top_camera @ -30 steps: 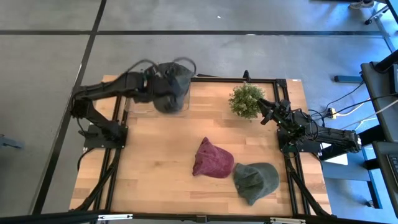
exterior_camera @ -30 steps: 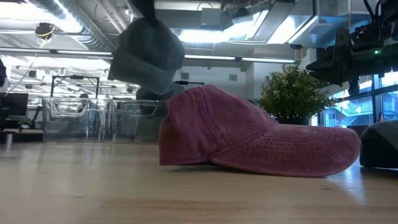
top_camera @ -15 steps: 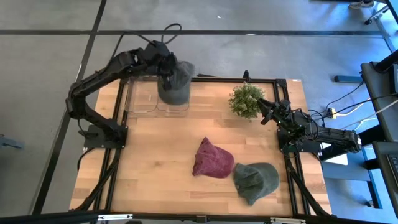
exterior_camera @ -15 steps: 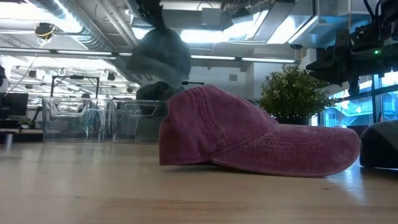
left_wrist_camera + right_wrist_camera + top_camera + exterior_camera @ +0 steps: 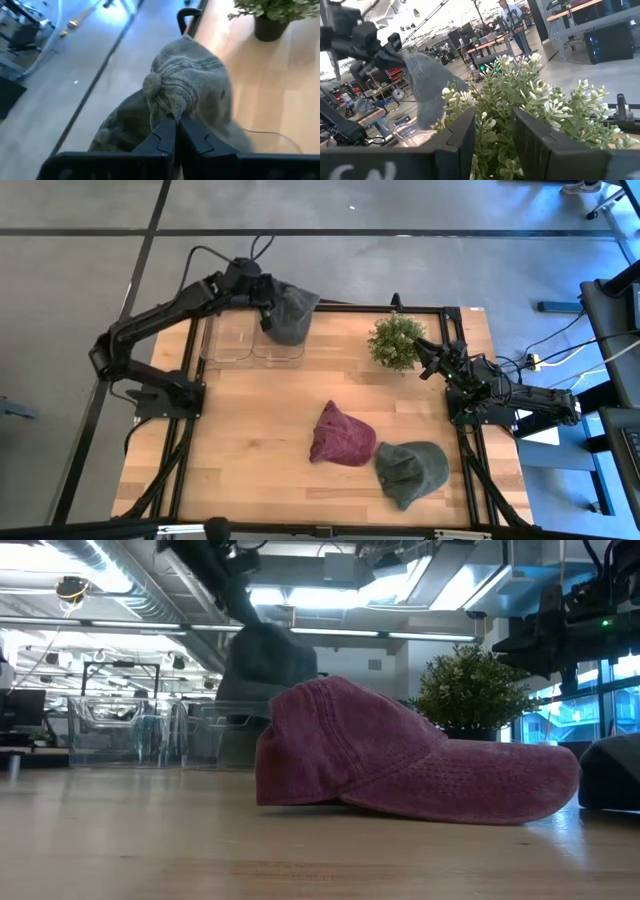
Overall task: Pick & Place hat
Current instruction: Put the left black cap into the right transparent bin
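Wooden table (image 5: 260, 430) with a black frame, grey floor all round; across it at table height I see an open workshop with ceiling lights and clear bins in the distance. From above, taking the table centre as my dial, the left gripper (image 5: 266, 302) sits at about eleven o'clock, over the far edge, its fingers (image 5: 167, 135) pinched tight on a fold of the grey hat (image 5: 290, 312). That hat hangs above the clear bin (image 5: 252, 340), its long axis running roughly from eleven to five, the bulk trailing toward five o'clock; I cannot tell which way its brim points. A red cap (image 5: 341, 436) lies near centre, slightly toward five, its long axis running from twelve o'clock to five; level across the table its brim points right. A green cap (image 5: 411, 470) lies just beside it at about five. The right gripper (image 5: 424, 363) waits at two o'clock with its fingers (image 5: 457, 140) apart, next to a potted plant (image 5: 396, 340).
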`<state>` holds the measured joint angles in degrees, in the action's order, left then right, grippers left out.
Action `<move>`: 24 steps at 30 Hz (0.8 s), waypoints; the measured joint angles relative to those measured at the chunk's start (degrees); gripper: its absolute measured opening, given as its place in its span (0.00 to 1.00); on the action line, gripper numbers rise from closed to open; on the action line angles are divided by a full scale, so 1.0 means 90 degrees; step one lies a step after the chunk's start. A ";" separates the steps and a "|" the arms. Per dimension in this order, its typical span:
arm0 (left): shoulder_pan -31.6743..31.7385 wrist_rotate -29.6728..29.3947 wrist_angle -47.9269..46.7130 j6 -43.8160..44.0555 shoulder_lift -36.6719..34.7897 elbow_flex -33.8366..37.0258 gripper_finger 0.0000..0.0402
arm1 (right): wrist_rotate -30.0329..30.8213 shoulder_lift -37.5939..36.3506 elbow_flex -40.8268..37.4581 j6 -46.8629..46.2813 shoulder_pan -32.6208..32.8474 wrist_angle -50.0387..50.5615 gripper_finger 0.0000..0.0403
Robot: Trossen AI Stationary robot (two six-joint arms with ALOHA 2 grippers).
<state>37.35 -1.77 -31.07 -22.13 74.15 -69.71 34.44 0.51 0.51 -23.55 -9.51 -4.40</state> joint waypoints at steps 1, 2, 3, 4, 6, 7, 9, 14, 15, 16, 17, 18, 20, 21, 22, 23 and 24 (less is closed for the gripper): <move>0.0037 -0.0055 0.0261 -0.0110 -0.0070 0.0224 0.01 | 0.0000 0.0002 0.0000 0.0000 0.0000 0.0000 0.31; 0.0059 -0.0143 0.0507 -0.0185 -0.0097 0.0435 0.01 | 0.0000 0.0001 0.0000 -0.0001 0.0001 0.0000 0.31; 0.0081 -0.0189 0.0744 -0.0226 -0.0099 0.0628 0.01 | 0.0000 0.0001 0.0000 -0.0005 0.0000 0.0000 0.31; 0.0126 -0.0188 0.0875 -0.0237 -0.0092 0.0797 0.01 | 0.0000 0.0001 0.0000 -0.0022 0.0001 0.0000 0.31; 0.0212 -0.0205 0.1153 -0.0353 -0.0091 0.1106 0.01 | 0.0000 0.0000 0.0000 -0.0051 0.0000 0.0000 0.31; 0.0241 -0.0307 0.1271 -0.0462 -0.0093 0.1232 0.01 | 0.0000 0.0000 0.0000 -0.0051 -0.0001 0.0000 0.31; 0.0255 -0.0630 0.1482 -0.0636 -0.0091 0.1490 0.01 | 0.0000 0.0000 0.0000 -0.0049 0.0002 -0.0002 0.31; 0.0334 -0.0893 0.1829 -0.0955 -0.0088 0.1629 0.01 | 0.0000 0.0001 0.0000 -0.0049 0.0000 -0.0002 0.31; 0.0337 -0.0915 0.1882 -0.0961 -0.0088 0.1629 0.01 | 0.0000 0.0000 0.0000 -0.0049 0.0001 -0.0002 0.31; 0.0337 -0.0984 0.1922 -0.1001 -0.0088 0.1629 0.01 | 0.0000 0.0000 0.0000 -0.0049 0.0000 -0.0002 0.31; 0.0337 -0.1144 0.1955 -0.1119 -0.0089 0.1629 0.01 | 0.0000 0.0000 0.0000 -0.0049 0.0002 -0.0002 0.31; 0.0333 -0.1345 0.1964 -0.1271 -0.0088 0.1629 0.01 | 0.0000 0.0002 0.0000 -0.0049 -0.0001 -0.0002 0.31; 0.0351 -0.1573 0.1953 -0.1437 -0.0090 0.1629 0.01 | 0.0000 0.0000 0.0000 -0.0049 0.0001 -0.0002 0.31; 0.0376 -0.1569 0.1952 -0.1463 -0.0089 0.1629 0.01 | 0.0000 0.0000 0.0000 -0.0049 0.0000 -0.0002 0.31; 0.0401 -0.1489 0.1953 -0.1462 -0.0088 0.1629 0.01 | 0.0000 0.0000 0.0000 -0.0049 0.0001 -0.0002 0.31; 0.0417 -0.1365 0.1955 -0.1462 -0.0088 0.1629 0.01 | 0.0000 0.0001 0.0000 -0.0049 0.0001 -0.0002 0.31; 0.0417 -0.1320 0.1955 -0.1462 -0.0090 0.1629 0.01 | 0.0000 0.0001 0.0000 -0.0049 0.0000 -0.0002 0.31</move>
<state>41.10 -13.65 -13.47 -35.29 73.34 -55.05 34.44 0.53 0.51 -23.99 -9.51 -4.43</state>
